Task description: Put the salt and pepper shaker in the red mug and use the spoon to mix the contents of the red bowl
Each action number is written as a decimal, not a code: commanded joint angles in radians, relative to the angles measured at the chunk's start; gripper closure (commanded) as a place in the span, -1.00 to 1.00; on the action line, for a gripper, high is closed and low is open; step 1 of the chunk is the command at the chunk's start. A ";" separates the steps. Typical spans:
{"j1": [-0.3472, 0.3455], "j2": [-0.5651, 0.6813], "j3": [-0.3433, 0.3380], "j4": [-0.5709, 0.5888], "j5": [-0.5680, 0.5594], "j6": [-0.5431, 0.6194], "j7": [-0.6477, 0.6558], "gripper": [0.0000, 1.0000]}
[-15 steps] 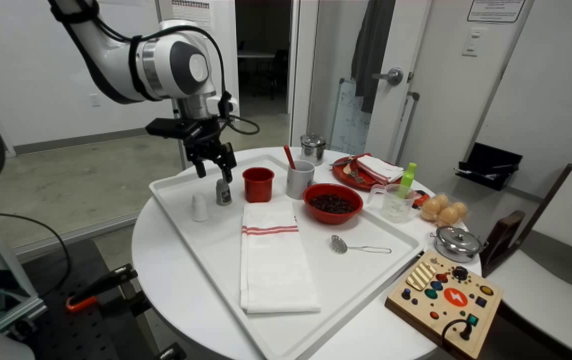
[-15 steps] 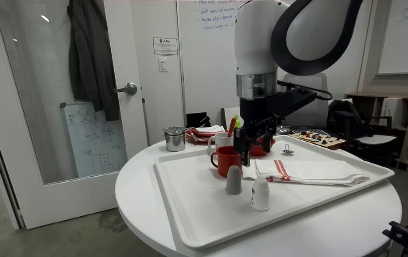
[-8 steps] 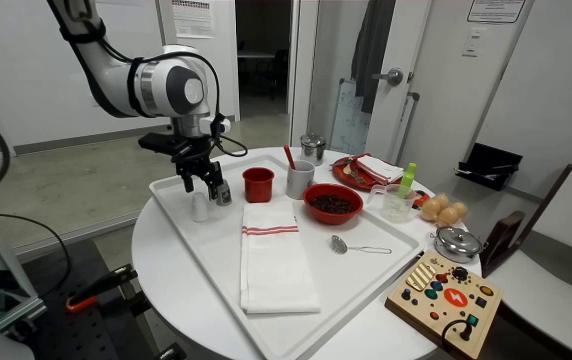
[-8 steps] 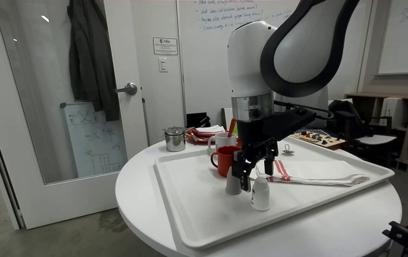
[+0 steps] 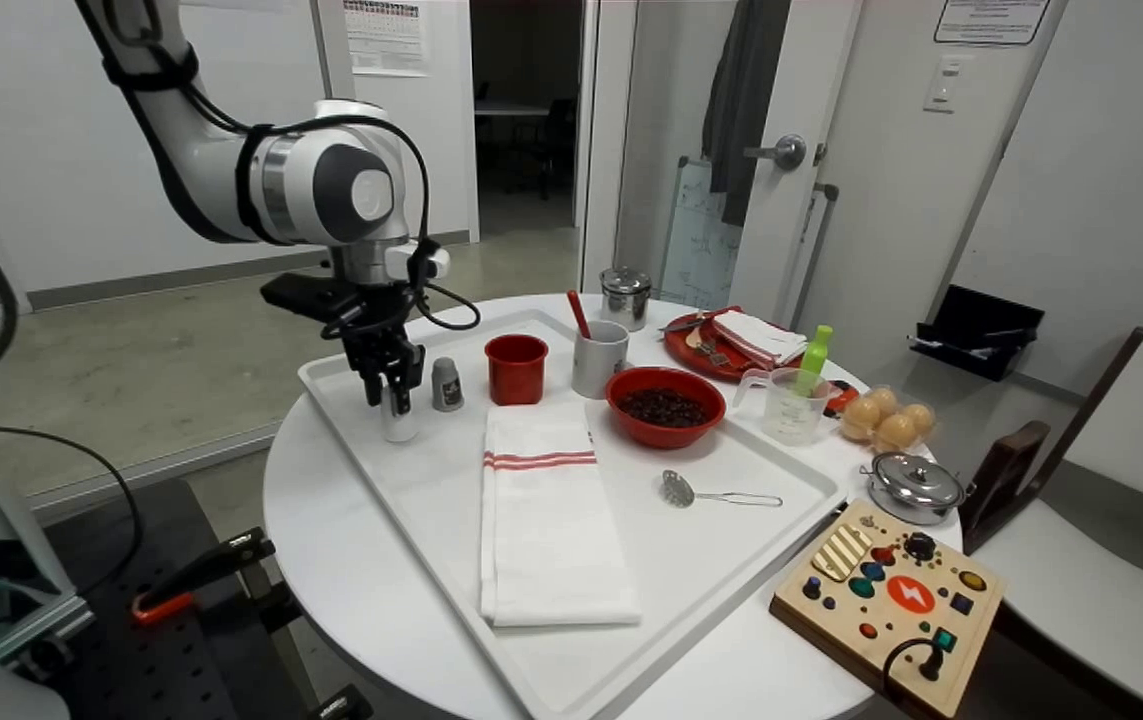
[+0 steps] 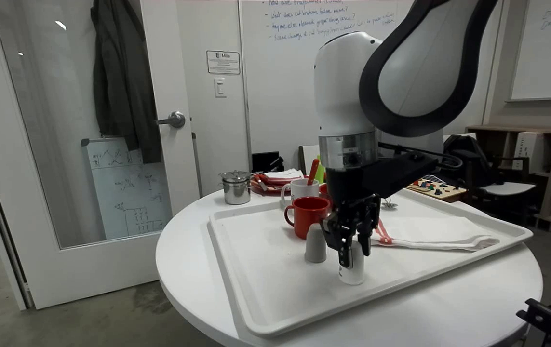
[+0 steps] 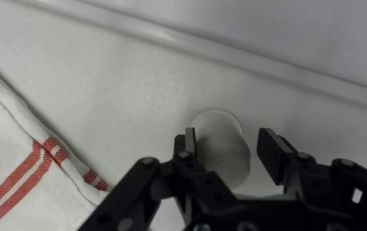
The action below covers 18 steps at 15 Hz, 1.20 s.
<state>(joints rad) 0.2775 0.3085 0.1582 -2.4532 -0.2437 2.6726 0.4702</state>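
The whitish shaker (image 7: 223, 157) stands upright on the tray, between the fingers of my gripper (image 7: 226, 139). In the wrist view the left finger is right alongside it; whether they touch I cannot tell. A gap shows between the shaker and the right finger (image 7: 269, 157), so the jaws are partly open around it. Beside it stands the grey shaker (image 5: 447, 385), upright and apart from the gripper. The red mug (image 6: 304, 217) is just behind the grey one. Dark beans fill the red bowl (image 5: 669, 437). A silvery perforated spoon (image 5: 678, 489) lies on the tray.
A folded white towel (image 5: 551, 540) with red stripes lies mid-tray (image 5: 431, 490). Near the red mug stands a whitish mug (image 5: 599, 365) holding a red-handled utensil. Around the tray are a steel pot (image 5: 626, 300), a measuring cup (image 5: 793, 415) and a button board (image 5: 891, 600).
My gripper has come down and moved from above the grey shaker over to the whitish one. Its fingers now stand closer together, on either side of that shaker. The objects have stayed put.
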 commanded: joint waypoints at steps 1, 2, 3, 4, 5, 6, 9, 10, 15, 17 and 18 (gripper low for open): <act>0.016 -0.045 -0.015 -0.054 0.035 0.050 -0.036 0.56; 0.017 -0.050 -0.015 -0.061 0.036 0.057 -0.035 0.66; 0.019 -0.056 -0.015 -0.069 0.037 0.062 -0.033 0.65; 0.021 -0.062 -0.015 -0.076 0.036 0.067 -0.030 0.65; 0.020 -0.068 -0.013 -0.082 0.039 0.068 -0.032 0.65; 0.021 -0.077 -0.011 -0.088 0.041 0.069 -0.032 0.65; 0.023 -0.141 0.004 -0.088 0.065 0.006 -0.036 0.65; 0.019 -0.166 0.007 -0.074 0.072 -0.032 -0.047 0.65; 0.000 -0.264 0.014 0.008 0.042 -0.232 -0.043 0.65; -0.009 -0.276 0.017 0.046 0.022 -0.261 -0.038 0.65; -0.014 -0.279 0.018 0.064 0.014 -0.272 -0.033 0.65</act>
<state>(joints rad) 0.2821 0.0490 0.1649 -2.4377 -0.2145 2.4577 0.4475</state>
